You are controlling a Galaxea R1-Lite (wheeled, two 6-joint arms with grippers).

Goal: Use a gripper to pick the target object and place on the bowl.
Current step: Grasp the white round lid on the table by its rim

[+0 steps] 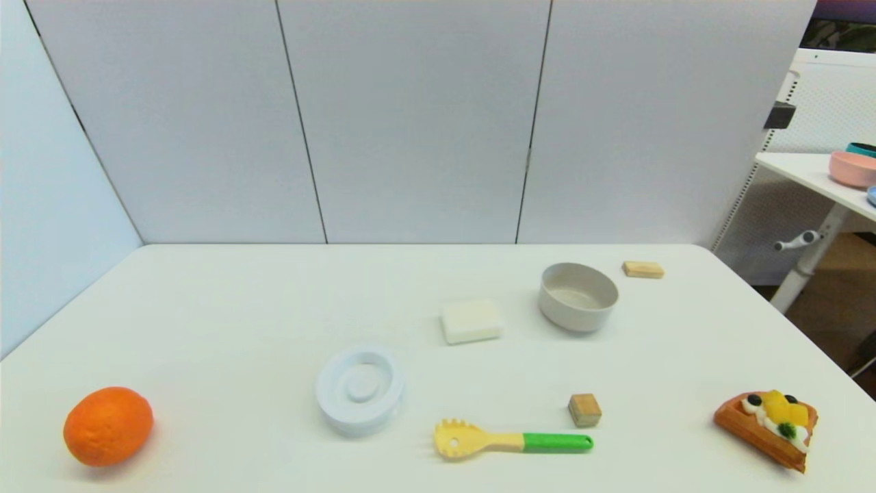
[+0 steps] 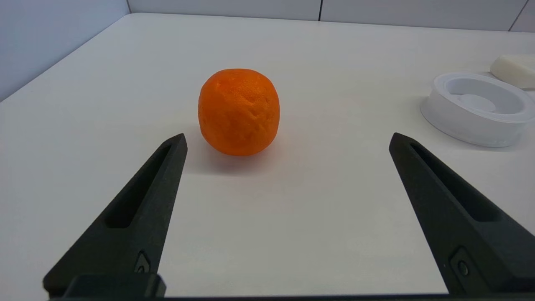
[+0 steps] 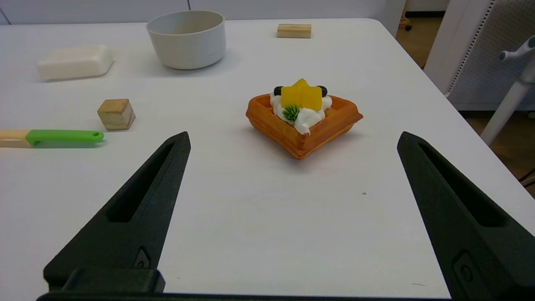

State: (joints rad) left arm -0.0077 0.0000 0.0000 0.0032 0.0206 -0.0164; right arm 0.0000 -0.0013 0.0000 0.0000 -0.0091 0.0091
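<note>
The white ringed round container [image 1: 360, 389] lies on the white table near the front, left of centre; it also shows in the left wrist view [image 2: 480, 108]. The beige-grey bowl [image 1: 578, 296] stands empty at the back right, also in the right wrist view [image 3: 187, 38]. Neither gripper shows in the head view. My left gripper [image 2: 287, 140] is open and empty, low over the table just short of an orange. My right gripper [image 3: 292, 138] is open and empty, low over the table just short of a toy waffle.
An orange [image 1: 108, 426] sits front left. A white square block [image 1: 471, 321] lies left of the bowl. A pasta spoon with green handle [image 1: 510, 440], a small wooden cube [image 1: 584, 409], a wooden tile [image 1: 643, 269] and a toy waffle [image 1: 770, 418] lie around. A side table with a pink bowl [image 1: 852, 168] stands far right.
</note>
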